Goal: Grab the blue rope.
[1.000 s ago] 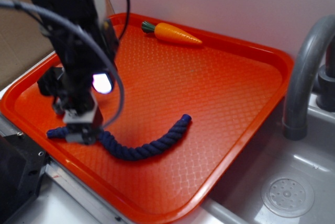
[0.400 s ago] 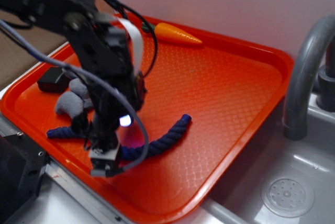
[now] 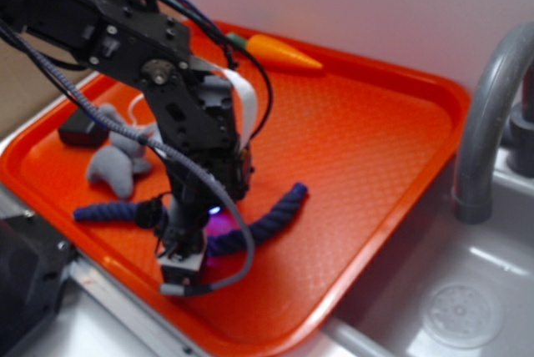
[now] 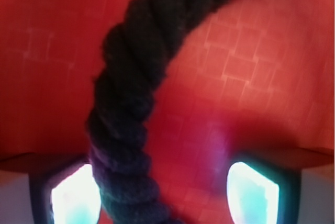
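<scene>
Gripper point(image 3: 185, 258) is down over the blue rope point(image 3: 269, 217) near the tray point(image 3: 375, 148)'s front edge, jaws spread, rope between but hugging one finger. Looks ready: just needs centering, then closing.

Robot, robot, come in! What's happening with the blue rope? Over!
Hand open, down low over the tray. Blue rope lies flat between the fingers, nearer one side, not grabbed yet. Nothing in the way.

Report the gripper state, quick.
Gripper: open, fingers straddling the thick dark navy twisted rope, not clamped on it.
</scene>
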### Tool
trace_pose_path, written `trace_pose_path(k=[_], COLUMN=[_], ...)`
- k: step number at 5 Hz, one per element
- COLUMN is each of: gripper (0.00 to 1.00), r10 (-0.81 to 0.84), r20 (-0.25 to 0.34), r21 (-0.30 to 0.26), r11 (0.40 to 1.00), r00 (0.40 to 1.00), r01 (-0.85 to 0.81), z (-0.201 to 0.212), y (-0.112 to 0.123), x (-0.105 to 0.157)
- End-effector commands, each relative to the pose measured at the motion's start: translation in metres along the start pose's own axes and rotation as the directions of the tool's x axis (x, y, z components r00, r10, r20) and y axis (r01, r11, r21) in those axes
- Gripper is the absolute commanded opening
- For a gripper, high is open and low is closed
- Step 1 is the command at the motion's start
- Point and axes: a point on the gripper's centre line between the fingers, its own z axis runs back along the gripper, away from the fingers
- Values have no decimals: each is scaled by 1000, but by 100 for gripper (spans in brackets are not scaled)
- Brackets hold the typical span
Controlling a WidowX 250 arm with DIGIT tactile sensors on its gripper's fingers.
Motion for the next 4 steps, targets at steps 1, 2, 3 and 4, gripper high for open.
trace_pose_path(k=[1,2,3,4], gripper=[0,0,0,0], r10=[-24,-28,-23,-3], r20=[3,-2,-7,-19], r21=[0,8,19,40], r11=[1000,1000,1000,999], r00=[1000,1000,1000,1000], r01=[24,28,23,4], z=[-8,-8,-7,-4], y=[-11,-12,-11,-7], x=[-3,-3,-4,-5])
